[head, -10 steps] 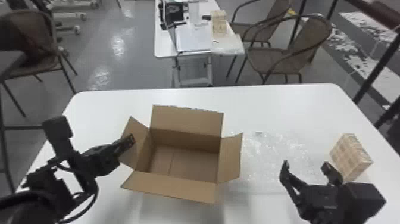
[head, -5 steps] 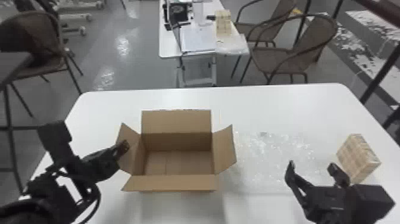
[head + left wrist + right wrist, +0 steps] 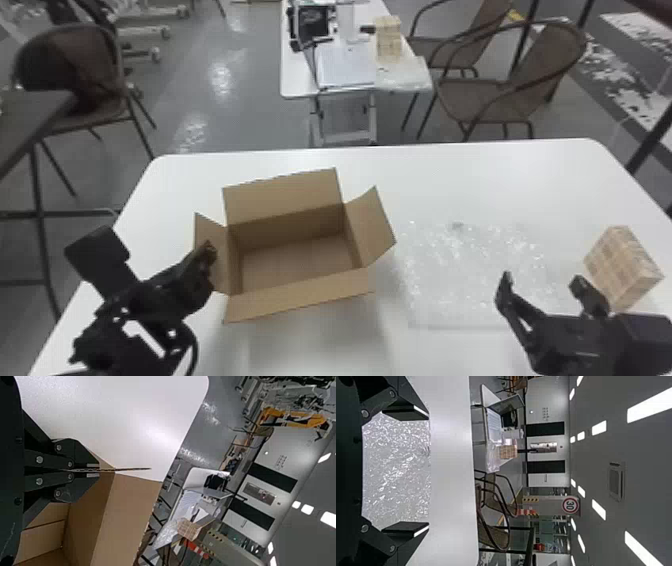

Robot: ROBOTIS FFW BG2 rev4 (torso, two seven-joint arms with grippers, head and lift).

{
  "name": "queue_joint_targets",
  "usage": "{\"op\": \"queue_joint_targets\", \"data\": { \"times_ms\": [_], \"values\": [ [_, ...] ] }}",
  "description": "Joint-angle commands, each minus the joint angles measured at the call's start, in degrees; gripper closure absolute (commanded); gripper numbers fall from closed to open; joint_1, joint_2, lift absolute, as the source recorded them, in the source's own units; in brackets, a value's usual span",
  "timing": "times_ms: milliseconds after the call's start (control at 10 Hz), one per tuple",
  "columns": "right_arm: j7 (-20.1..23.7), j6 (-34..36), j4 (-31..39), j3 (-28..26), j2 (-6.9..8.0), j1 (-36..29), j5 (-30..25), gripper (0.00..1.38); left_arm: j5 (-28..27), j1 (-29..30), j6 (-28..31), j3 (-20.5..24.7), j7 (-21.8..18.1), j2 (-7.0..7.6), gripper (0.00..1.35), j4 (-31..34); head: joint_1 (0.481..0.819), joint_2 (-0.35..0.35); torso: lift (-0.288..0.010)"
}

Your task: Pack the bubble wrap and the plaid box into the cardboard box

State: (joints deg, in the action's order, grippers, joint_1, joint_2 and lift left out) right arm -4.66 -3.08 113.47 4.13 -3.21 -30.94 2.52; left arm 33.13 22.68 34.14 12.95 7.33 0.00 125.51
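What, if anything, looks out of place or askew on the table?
Only the cardboard box looks askew: it sits at an angle to the table's far edge, the left gripper shut on its left flap.

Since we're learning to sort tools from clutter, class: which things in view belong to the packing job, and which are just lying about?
Part of the job:
cardboard box, open
bubble wrap, flat on the near table
plaid box, right of the wrap

Just lying about:
brown chairs
far table
patterned box on it
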Motion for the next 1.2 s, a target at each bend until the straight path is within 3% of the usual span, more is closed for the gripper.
{"op": "queue_joint_targets", "data": {
  "times_ms": [0, 300, 600, 900, 1100],
  "values": [
    [0.0, 0.0, 0.0, 0.0, -0.13, 0.0, 0.12, 0.3, 0.97, 2.28, -7.86, -3.46, 3.22, -0.15, 1.22, -0.09, 0.695, 0.095, -0.099],
    [0.0, -0.09, 0.0, 0.0, -0.49, 0.0, 0.47, 0.3, 3.87, 6.23, -15.51, -7.33, 11.66, -0.15, 1.22, -0.09, 0.695, 0.093, -0.099],
    [0.0, 0.0, 0.0, 0.0, -0.66, 0.09, 0.47, 0.3, 3.7, 10.36, -27.28, -11.9, 20.8, -0.15, 1.22, -0.45, 0.695, 0.11, -0.099],
    [-0.09, 3.25, 2.37, 0.0, -1.89, 1.76, 1.88, 0.3, 3.7, 9.92, -29.92, -13.39, 21.32, -0.15, 1.22, -1.59, 0.695, 0.115, -0.099],
    [-0.09, 12.04, 6.15, 0.0, -2.33, 4.92, 4.25, 0.3, 4.4, 9.57, -30.09, -14.01, 21.41, -0.09, 1.22, -1.94, 0.695, 0.107, -0.099]
  ]
}}
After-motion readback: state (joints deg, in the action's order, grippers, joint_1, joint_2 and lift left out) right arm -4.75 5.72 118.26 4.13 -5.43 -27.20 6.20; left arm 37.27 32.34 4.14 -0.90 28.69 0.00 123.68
